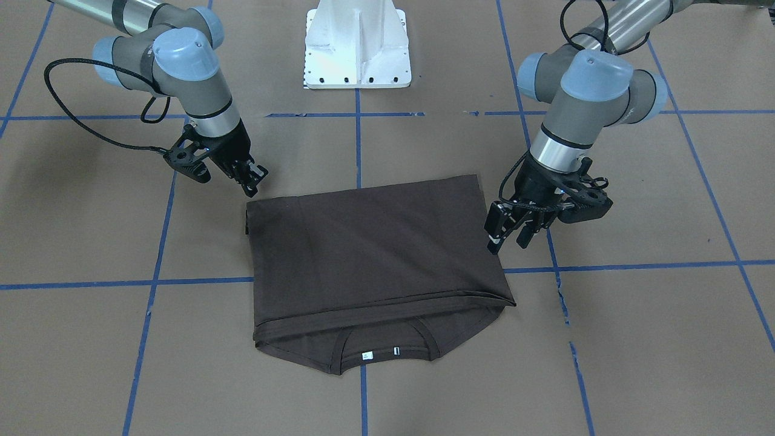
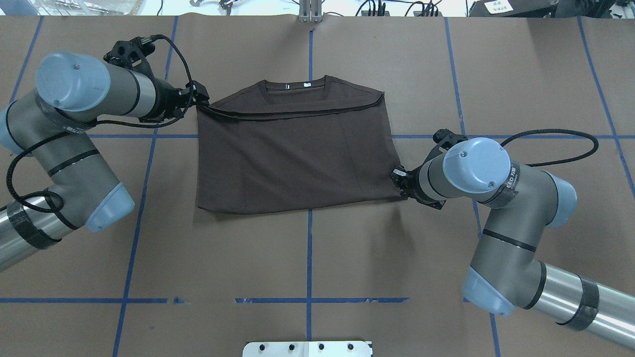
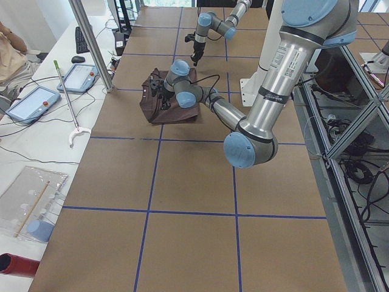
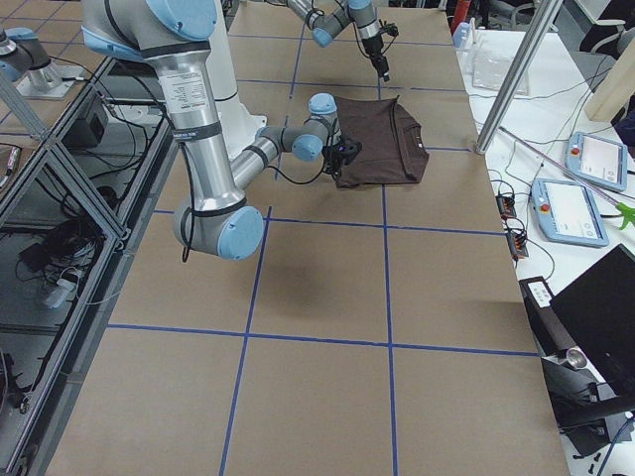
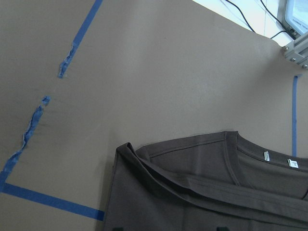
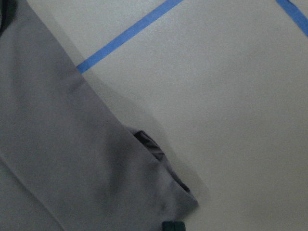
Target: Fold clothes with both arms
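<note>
T-shirt (image 1: 375, 254), dark brown, lies folded into a rough rectangle near the middle of the table (image 1: 636, 339), out in front of the white pedestal base (image 1: 357, 48). At its near corner on the robot's right, the right gripper (image 1: 251, 184) points down with its fingers pressed together, the tips right at the cloth's edge; whether any cloth is pinched between them cannot be told. Farther out, at the corner on the robot's left beside the collar (image 1: 387, 339), the left gripper (image 1: 507, 242) hangs with its fingers spread apart, just over the shirt's side edge and holding nothing. Bare brown table crossed by blue tape lines (image 1: 200, 281) surrounds the shirt on every side, with wide room toward both table ends. The folded-over layer's edge lies just short of the collar, leaving it and the small white labels (image 1: 366, 356) showing. The collar points away from the robot, and the shirt's long axis runs across the table from one arm's side to the other.
</note>
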